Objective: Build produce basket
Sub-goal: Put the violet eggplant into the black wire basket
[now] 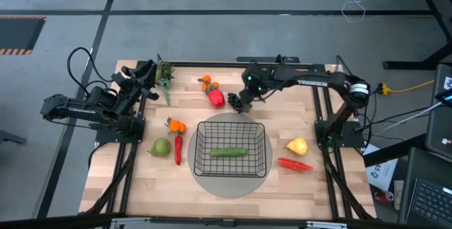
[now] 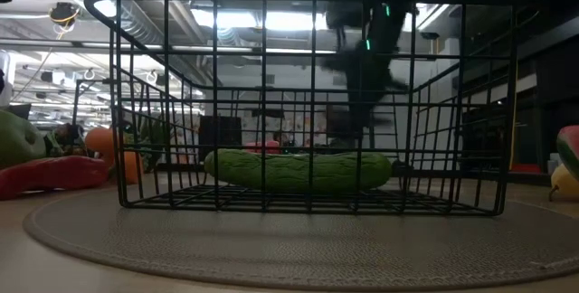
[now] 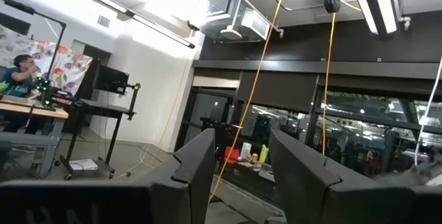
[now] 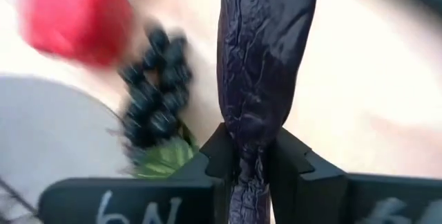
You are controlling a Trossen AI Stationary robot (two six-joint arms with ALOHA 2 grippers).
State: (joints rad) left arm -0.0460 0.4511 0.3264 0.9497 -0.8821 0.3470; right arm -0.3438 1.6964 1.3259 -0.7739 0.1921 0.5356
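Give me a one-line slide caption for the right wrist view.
Right gripper closed on a wrinkled purple eggplant, beside a dark grape bunch and a red pepper.

basket (image 1: 231, 151) at table centre, on round mat (image 1: 212, 186). 1 cucumber (image 1: 229, 152) lies inside the basket, across its floor.

left of basket: chili (image 1: 178, 150) just beside it, pear (image 1: 161, 147) further left, small orange fruits (image 1: 176, 125) behind those 2. leafy sprig (image 1: 166, 78) at the far-left back of the table, by the left arm.

behind basket: pepper (image 1: 217, 99), a 2nd orange cluster (image 1: 207, 83) behind and left of it. grapes (image 4: 153, 92) right of pepper, at the mat's back edge; eggplant (image 4: 262, 65) just beside the grapes, between the right gripper's (image 4: 250, 160) fingers.

right of basket: lemon (image 1: 297, 145), with another chili (image 1: 294, 164) in front of it.
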